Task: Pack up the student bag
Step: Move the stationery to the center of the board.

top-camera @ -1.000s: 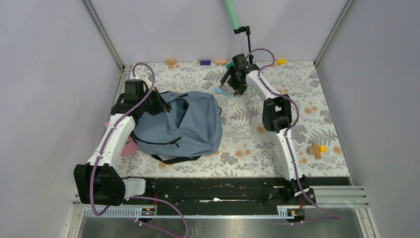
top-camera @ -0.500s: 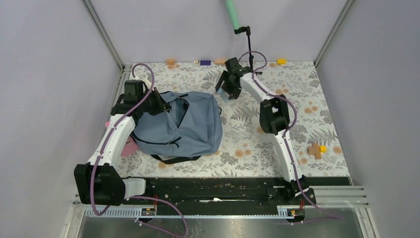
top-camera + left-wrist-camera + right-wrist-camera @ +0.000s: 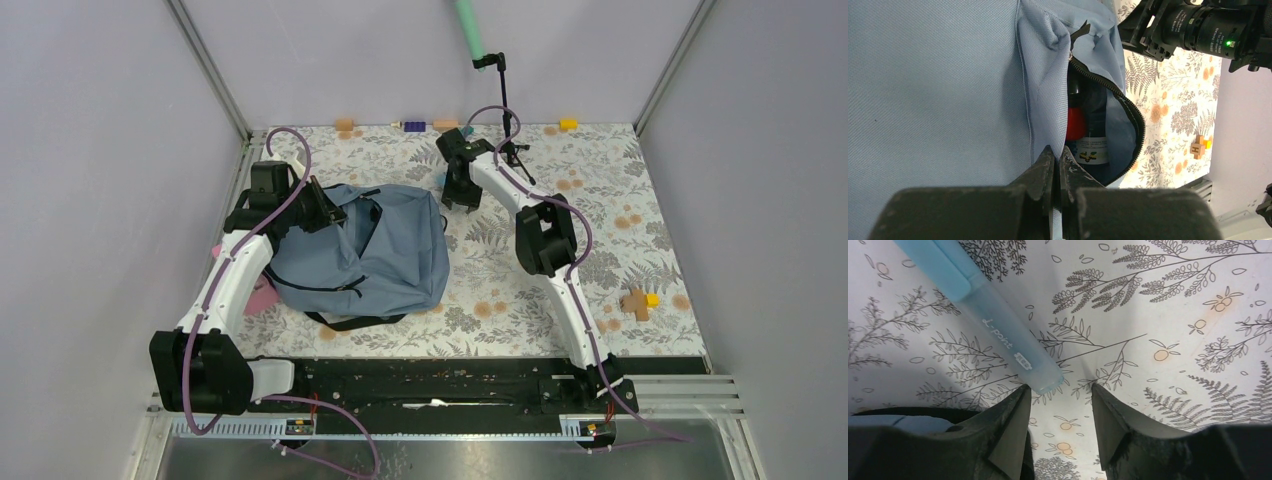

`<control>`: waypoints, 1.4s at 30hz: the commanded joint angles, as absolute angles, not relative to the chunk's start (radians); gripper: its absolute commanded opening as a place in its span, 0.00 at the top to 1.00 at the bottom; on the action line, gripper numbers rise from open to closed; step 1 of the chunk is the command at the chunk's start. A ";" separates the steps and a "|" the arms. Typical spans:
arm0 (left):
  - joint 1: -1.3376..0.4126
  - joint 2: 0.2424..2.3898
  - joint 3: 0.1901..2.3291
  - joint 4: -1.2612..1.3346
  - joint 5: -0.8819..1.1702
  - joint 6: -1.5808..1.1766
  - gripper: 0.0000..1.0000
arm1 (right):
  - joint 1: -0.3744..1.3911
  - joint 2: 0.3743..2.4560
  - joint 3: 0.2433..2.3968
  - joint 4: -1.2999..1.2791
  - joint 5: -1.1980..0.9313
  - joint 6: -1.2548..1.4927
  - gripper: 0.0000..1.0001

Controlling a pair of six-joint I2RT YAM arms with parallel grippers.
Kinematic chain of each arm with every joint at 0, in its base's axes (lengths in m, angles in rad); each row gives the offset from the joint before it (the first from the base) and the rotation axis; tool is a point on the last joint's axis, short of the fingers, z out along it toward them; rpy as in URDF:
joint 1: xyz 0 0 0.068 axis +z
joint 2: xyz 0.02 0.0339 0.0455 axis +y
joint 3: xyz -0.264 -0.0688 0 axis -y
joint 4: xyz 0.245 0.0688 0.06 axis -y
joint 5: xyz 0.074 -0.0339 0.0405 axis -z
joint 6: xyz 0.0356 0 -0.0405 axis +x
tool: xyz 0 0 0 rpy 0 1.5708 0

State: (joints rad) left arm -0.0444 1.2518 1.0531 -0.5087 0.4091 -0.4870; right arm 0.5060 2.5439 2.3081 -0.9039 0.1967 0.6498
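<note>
Student bag (image 3: pixel 370 255), blue pen (image 3: pixel 993 325) just beside

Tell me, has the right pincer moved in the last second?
Yes. The right pincer slid left, away from the black stand and closer to the backpack.

Left claw (image 3: pixel 1057 154) pinched shut; right claw (image 3: pixel 1059 390) jaws apart, arm outstretched
</note>
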 commanded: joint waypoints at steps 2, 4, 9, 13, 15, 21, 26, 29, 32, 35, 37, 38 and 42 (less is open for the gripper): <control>-0.026 1.197 1.074 -0.318 0.454 -0.506 1.00 | 0.518 2.533 2.362 -0.976 0.248 0.563 0.43; -0.026 1.196 1.075 -0.319 0.453 -0.506 1.00 | 0.519 2.550 2.391 -0.976 0.235 0.535 0.41; -0.026 1.198 1.076 -0.319 0.451 -0.506 1.00 | 0.518 2.577 2.443 -0.976 0.199 0.465 0.35; -0.026 1.202 1.076 -0.317 0.456 -0.508 1.00 | 0.518 2.593 2.472 -0.976 0.171 0.434 0.32; -0.025 1.203 1.075 -0.316 0.459 -0.510 1.00 | 0.518 2.608 2.497 -0.976 0.143 0.421 0.33; -0.025 1.203 1.077 -0.316 0.460 -0.509 1.00 | 0.519 2.630 2.538 -0.967 0.126 0.398 0.36; -0.025 1.198 1.080 -0.316 0.461 -0.509 1.00 | 0.520 2.628 2.536 -0.969 0.131 0.403 0.29; -0.023 1.198 1.079 -0.317 0.462 -0.510 1.00 | 0.523 2.633 2.545 -0.965 0.098 0.377 0.29; -0.022 1.200 1.080 -0.315 0.468 -0.514 1.00 | 0.529 2.641 2.548 -0.946 0.038 0.376 0.35; -0.020 1.198 1.079 -0.316 0.465 -0.510 1.00 | 0.535 2.670 2.567 -0.947 0.029 0.401 0.45; -0.020 1.197 1.078 -0.321 0.458 -0.506 1.00 | 0.536 2.673 2.570 -0.946 0.050 0.414 0.47; -0.020 1.195 1.077 -0.321 0.458 -0.506 1.00 | 0.537 2.672 2.570 -0.945 0.056 0.418 0.47; -0.020 1.196 1.080 -0.321 0.460 -0.507 1.00 | 0.537 2.673 2.572 -0.944 0.072 0.438 0.49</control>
State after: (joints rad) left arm -0.0380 1.2518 1.0447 -0.4984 0.4236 -0.4969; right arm 0.5209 2.6587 2.5244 -0.9421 0.0624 0.4122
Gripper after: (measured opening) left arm 0.013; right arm 0.521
